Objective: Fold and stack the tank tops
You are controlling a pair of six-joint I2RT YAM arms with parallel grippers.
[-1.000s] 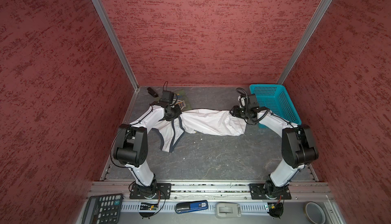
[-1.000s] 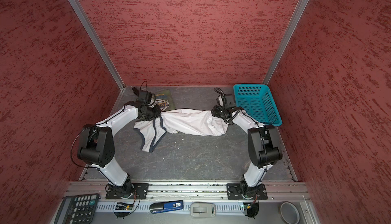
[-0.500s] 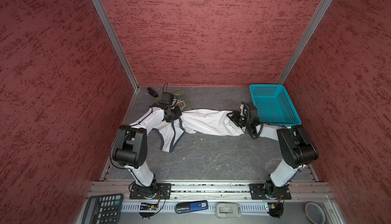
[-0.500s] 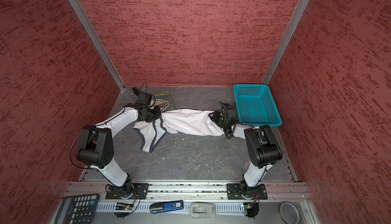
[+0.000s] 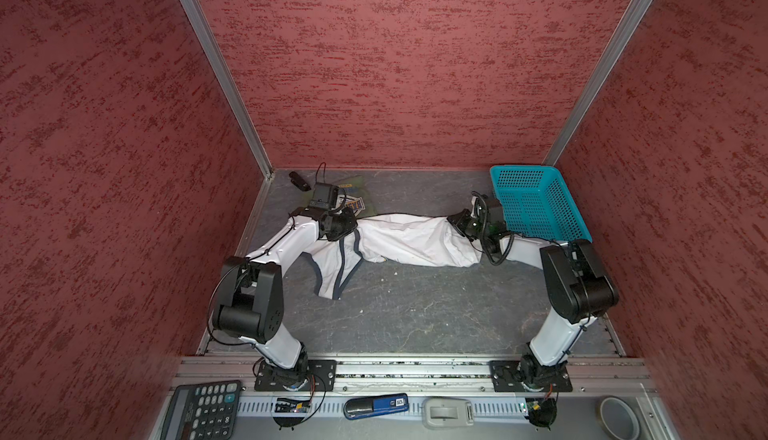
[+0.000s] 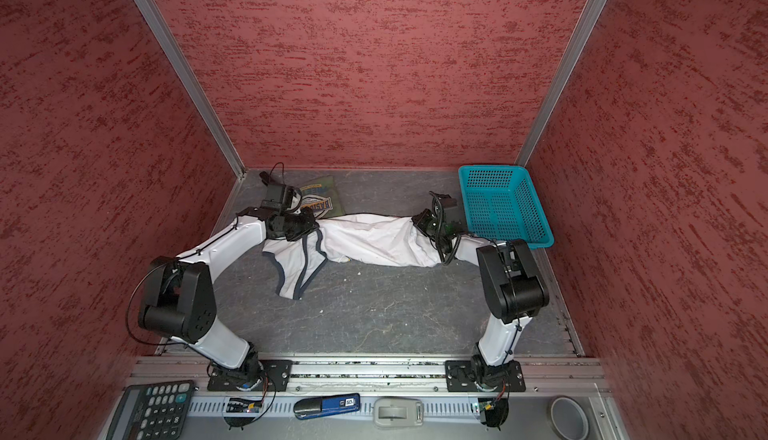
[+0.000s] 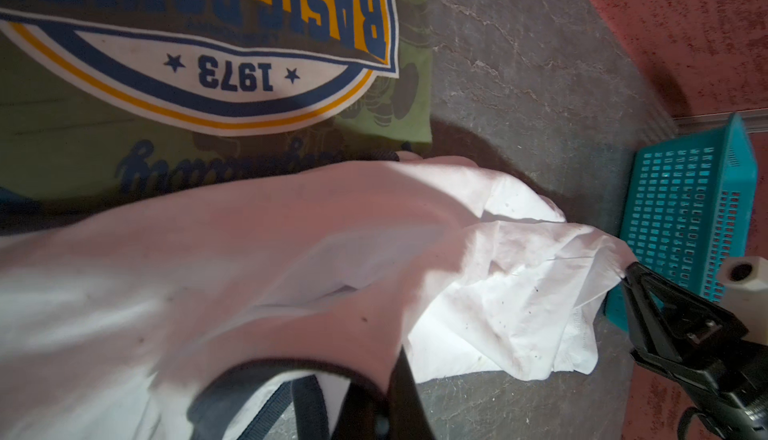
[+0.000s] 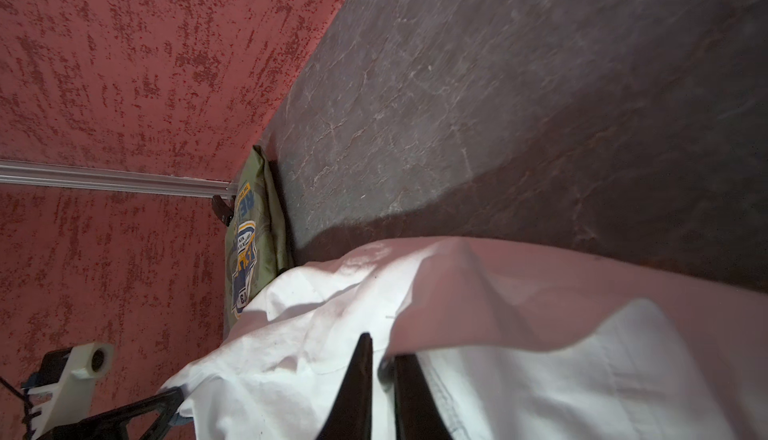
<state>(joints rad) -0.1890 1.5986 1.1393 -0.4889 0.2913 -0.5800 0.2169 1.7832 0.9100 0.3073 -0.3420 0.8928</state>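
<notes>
Crumpled white tank top [image 5: 411, 238] stretched across mid-table; olive tank top [image 6: 328, 197] folded, behind

turquoise mesh basket [image 5: 559, 213]: far right corner of grey desk [image 5: 415, 305] | small black object [image 5: 300, 180]: far left corner | front ledge: calculator [image 5: 202, 411], blue stick [image 5: 376, 405], grey device [image 5: 448, 412], tape roll [image 5: 618, 417]
</notes>
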